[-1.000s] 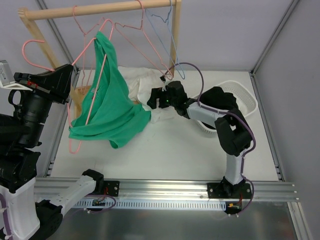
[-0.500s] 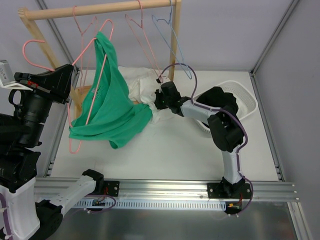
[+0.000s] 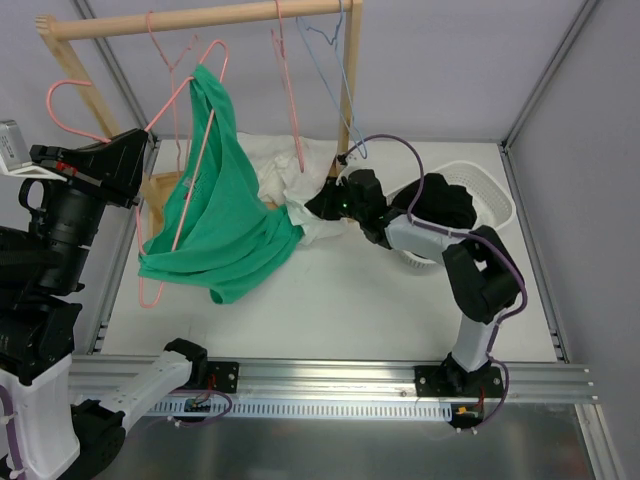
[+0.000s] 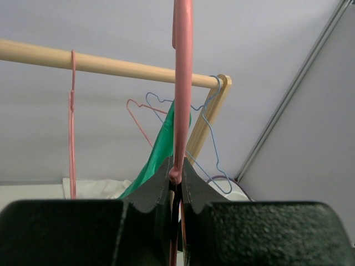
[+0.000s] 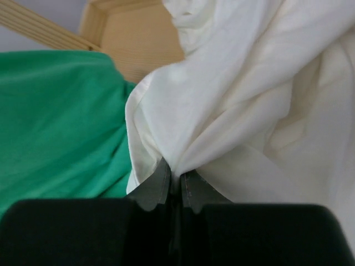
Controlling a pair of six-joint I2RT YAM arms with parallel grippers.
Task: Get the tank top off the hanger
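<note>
From above, the green tank top (image 3: 225, 225) hangs on the pink hanger (image 3: 197, 165). Its length slants from the hanger down to a hem bunched on the table (image 3: 350, 290), just left of the right gripper (image 3: 318, 205), which is the nearer one to that loose end, while the left gripper (image 3: 140, 145) sits at the hanger's left side. The left wrist view shows its fingers pinched tight on the pink wire, with green cloth beyond. In the right wrist view those fingers are nipped shut on a fold of white cloth (image 5: 233, 100), not the green, which lies just to the left.
</note>
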